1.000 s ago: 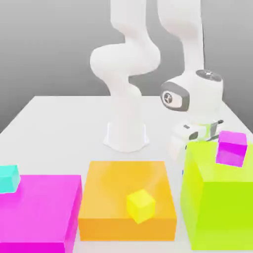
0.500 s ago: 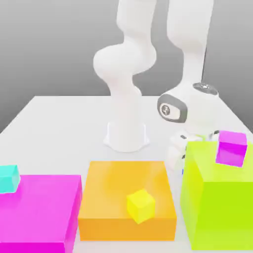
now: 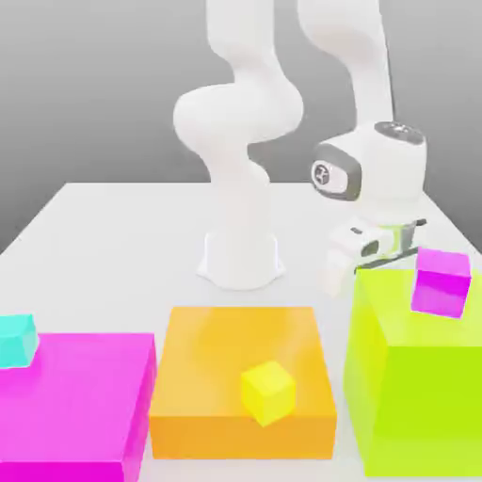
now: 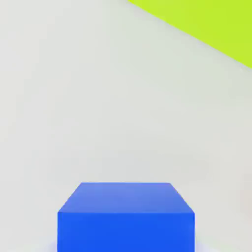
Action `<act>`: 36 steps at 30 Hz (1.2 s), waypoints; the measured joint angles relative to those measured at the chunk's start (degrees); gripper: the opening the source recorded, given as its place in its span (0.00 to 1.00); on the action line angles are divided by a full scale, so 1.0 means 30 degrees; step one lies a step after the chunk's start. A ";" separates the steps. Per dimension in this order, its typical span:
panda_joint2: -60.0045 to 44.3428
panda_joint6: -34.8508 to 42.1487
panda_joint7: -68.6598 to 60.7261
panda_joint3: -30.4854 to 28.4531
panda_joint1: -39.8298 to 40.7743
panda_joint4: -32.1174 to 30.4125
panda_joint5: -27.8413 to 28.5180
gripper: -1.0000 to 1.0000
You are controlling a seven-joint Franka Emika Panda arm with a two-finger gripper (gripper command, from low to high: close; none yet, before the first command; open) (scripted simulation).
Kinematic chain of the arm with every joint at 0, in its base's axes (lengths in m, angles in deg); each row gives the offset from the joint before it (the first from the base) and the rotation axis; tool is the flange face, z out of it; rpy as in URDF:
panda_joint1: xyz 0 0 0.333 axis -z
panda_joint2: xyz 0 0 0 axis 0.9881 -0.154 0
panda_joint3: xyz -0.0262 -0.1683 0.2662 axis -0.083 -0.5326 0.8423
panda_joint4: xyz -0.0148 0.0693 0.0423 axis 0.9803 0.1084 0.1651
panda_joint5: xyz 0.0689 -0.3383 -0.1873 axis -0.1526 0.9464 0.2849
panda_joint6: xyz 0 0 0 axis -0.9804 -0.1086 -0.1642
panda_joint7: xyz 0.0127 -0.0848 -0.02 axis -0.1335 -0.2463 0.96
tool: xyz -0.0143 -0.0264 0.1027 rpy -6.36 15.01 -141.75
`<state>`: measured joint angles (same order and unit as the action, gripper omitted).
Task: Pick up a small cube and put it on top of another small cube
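While fingers (image 3: 350, 275) grip blue cube (image 4: 126, 216), white table (image 3: 122, 245) bears coloured blocks; backdrop plain grey.

Yellow cube (image 3: 268, 392) on orange block (image 3: 198, 377); cyan cube (image 3: 16, 340) on magenta block (image 3: 85, 395).

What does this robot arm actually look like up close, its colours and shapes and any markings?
The arm is glossy white, made of thick rounded tube segments with bulging elbow-like joints, rising from a round white base. Near the wrist sits a dark grey cap with a small white emblem. The gripper is white with dark trim. No loose cables are visible.
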<state>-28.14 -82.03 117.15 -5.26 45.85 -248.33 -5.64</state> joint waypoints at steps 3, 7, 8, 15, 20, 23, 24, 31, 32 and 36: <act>0.0709 0.1235 -0.1381 0.0131 -0.0200 0.0726 0.1032 0.00; 0.1432 0.3705 -0.3893 0.0489 -0.0613 0.2464 0.2770 0.00; 0.1605 0.4347 -0.4572 0.0577 -0.0753 0.2918 0.3160 0.00; 0.2774 0.9807 -0.8924 0.0103 -0.0555 0.7335 0.4653 0.00; 0.3230 1.3161 -1.0134 -0.1118 0.0460 1.0331 0.4219 0.00; 0.3394 1.4928 -1.0226 -0.1965 0.1244 1.1942 0.3569 0.00; 0.3447 1.5508 -1.0244 -0.2254 0.1490 1.2475 0.3343 0.00; 0.2547 1.5330 -0.8830 -0.3435 0.2711 1.2741 0.1593 0.00; 0.2255 1.4612 -0.8796 -0.3432 0.2727 1.2311 0.1573 1.00; 0.2255 1.4613 -0.8797 -0.3432 0.2727 1.2311 0.1570 1.00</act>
<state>-21.37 -38.19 90.75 -15.56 54.04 -211.40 -0.93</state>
